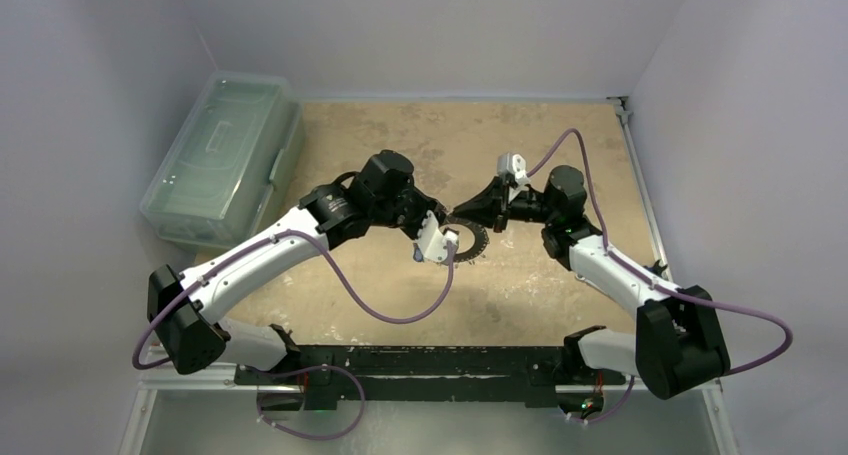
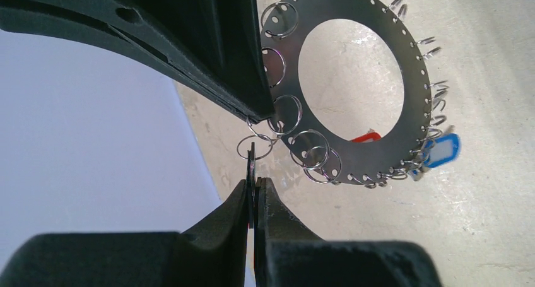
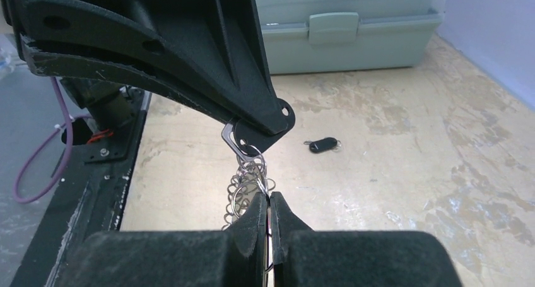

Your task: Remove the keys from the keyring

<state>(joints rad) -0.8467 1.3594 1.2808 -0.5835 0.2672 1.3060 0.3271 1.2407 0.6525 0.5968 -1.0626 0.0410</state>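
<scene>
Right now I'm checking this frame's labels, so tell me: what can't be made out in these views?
Right wrist: keyring edge-on in the right end effector; black fob on the table too small to identify.
Left wrist: dark tab in the left end effector edge-on, key or tag unclear; right end effector hides the keyring's left rim.
Top view: keys too small to count.

White-shelled arms (image 1: 250, 265), black joints (image 1: 185, 330) and claws (image 2: 255, 192), looping purple cables (image 1: 395, 321)
</scene>
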